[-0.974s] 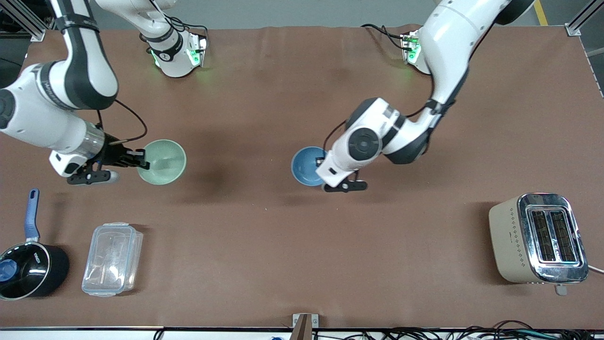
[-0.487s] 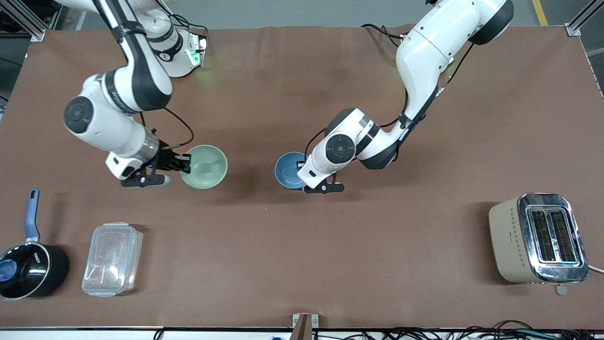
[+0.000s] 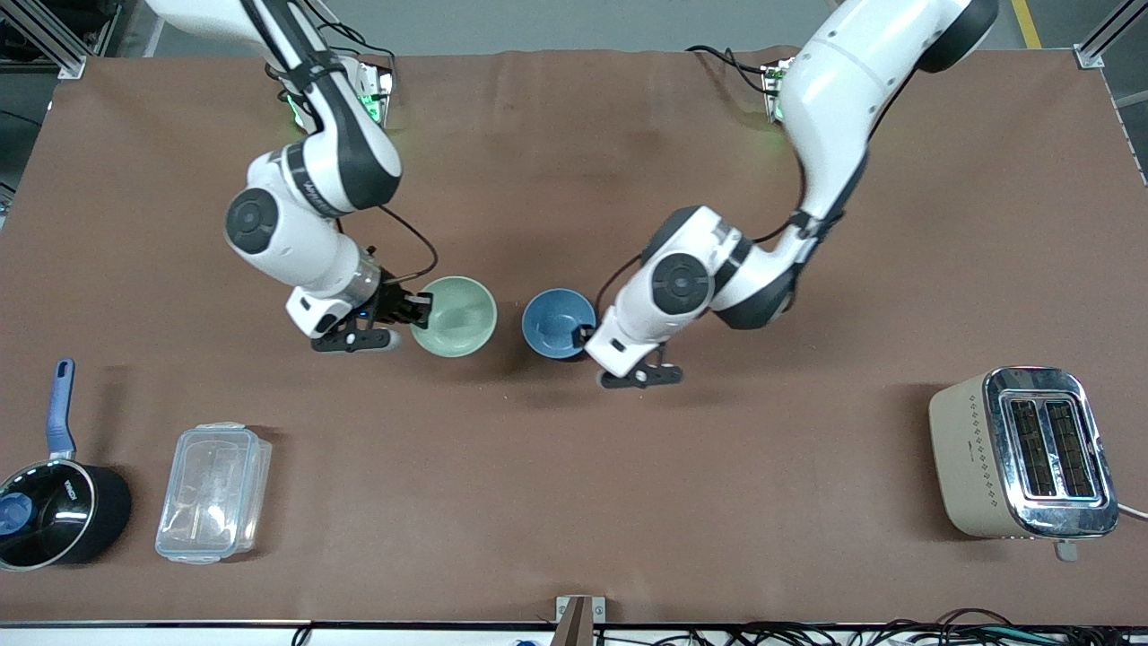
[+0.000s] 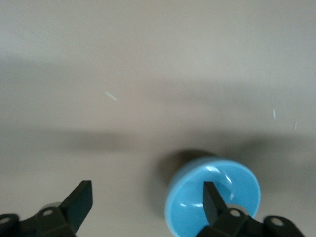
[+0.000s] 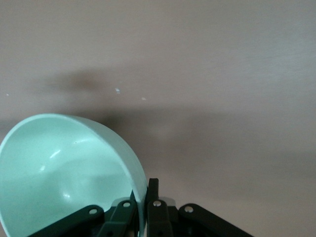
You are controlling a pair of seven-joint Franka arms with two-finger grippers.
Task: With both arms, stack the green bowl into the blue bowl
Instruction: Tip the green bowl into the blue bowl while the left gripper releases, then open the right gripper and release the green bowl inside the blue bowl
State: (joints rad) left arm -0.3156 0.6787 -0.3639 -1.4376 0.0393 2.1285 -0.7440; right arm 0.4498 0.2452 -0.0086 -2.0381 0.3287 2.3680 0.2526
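Observation:
The pale green bowl is tilted and held up over the middle of the table, close beside the blue bowl on the side toward the right arm's end. My right gripper is shut on its rim, and the right wrist view shows the fingers pinching the rim of the green bowl. The blue bowl rests on the table. My left gripper is open at the bowl's edge. In the left wrist view the left gripper has one finger over the blue bowl and the other wide of it.
A beige toaster stands near the front camera at the left arm's end. A clear lidded container and a black saucepan with a blue handle sit near the front camera at the right arm's end.
My right arm has carried the green bowl from the right arm's end toward the blue bowl. The blue bowl shifted slightly toward the green one, and the left hand has moved a little toward the front camera.

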